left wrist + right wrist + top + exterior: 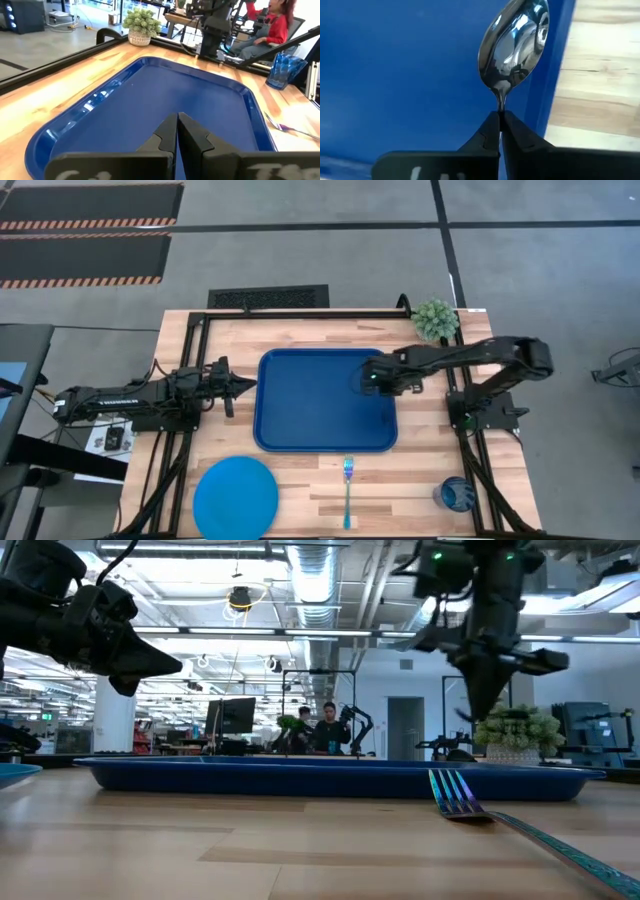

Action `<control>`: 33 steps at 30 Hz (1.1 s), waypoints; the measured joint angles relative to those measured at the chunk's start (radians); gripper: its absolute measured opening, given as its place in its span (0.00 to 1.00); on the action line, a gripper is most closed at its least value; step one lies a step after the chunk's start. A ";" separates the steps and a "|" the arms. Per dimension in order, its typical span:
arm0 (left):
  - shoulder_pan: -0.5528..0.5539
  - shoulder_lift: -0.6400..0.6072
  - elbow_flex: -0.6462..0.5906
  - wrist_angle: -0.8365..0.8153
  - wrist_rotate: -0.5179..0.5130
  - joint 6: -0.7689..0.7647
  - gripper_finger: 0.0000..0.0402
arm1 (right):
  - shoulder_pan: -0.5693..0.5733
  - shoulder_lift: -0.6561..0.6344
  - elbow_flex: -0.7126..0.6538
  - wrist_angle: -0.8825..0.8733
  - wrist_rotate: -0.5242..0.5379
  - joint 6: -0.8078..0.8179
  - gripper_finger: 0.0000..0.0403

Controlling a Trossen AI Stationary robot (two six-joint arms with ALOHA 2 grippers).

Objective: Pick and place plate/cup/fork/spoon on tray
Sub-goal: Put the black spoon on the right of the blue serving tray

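Note:
The dark-blue tray (300, 415) lies mid-table. My right gripper (368, 377) hangs over the tray's right part, shut on the grey spoon (515, 45). It also shows in the low view (482, 705), above the tray. My left gripper (250, 387) is shut and empty just left of the tray's left rim, its fingers (170, 132) pointing over the tray (150, 95). The bright blue plate (236, 497) lies flat at the near left. The light-blue fork (348, 490) lies near the front edge. The dark-blue cup (457, 495) stands at the near right. My right gripper pinches the spoon's thin neck (501, 106), just behind the bowl, between its two fingertips. The fingers point down and lie along the spoon. The bowl (517, 40) sticks out past the fingertips over the tray floor beside the right rim. The handle is hidden behind the fingers.
A small potted plant (436, 319) stands at the far right corner. A black frame (300, 312) runs along the table's far and side edges. Bare wood lies between plate, fork and cup. People sit in the room beyond the table (272, 25).

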 joint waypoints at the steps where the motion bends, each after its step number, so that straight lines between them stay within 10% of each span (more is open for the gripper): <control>1: 0.000 0.000 0.000 -0.001 0.000 0.001 0.00 | 0.001 0.031 0.016 -0.001 0.000 -0.009 0.04; 33: -0.001 0.000 0.000 0.000 -0.026 0.002 0.00 | -0.104 0.304 0.077 -0.023 -0.001 -0.131 0.04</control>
